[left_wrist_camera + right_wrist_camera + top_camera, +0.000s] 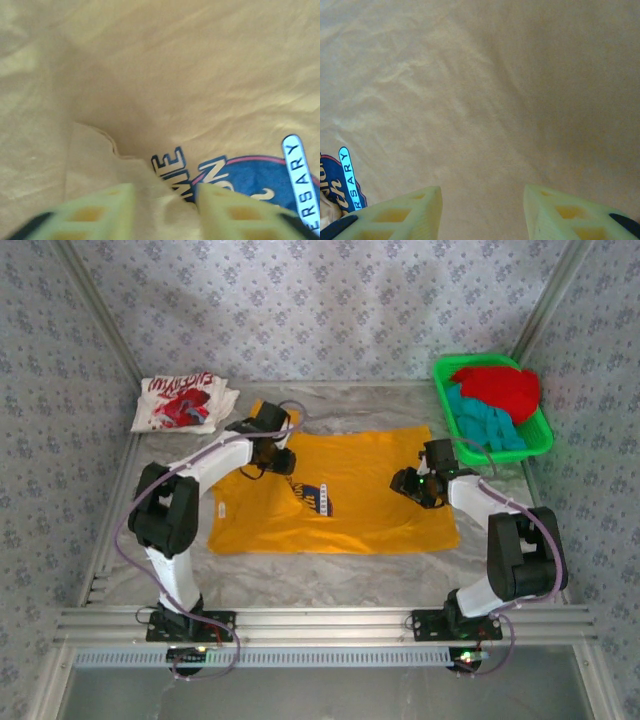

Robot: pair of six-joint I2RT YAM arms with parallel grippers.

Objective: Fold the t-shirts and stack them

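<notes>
On the yellow t-shirt [200, 75], the chest print [250, 182] runs off the left wrist view's lower edge, its lettering sharp; the left gripper [275, 460] perhaps covers the collar.

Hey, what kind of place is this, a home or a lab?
Likely a robot lab test cell: left arm and right arm bolted to an aluminium frame, patterned backdrop walls, a yellow t-shirt laid out flat.

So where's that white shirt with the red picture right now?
In the overhead view the white t-shirt lies at the far left of the table, beside the yellow t-shirt, opposite the green basket.
</notes>
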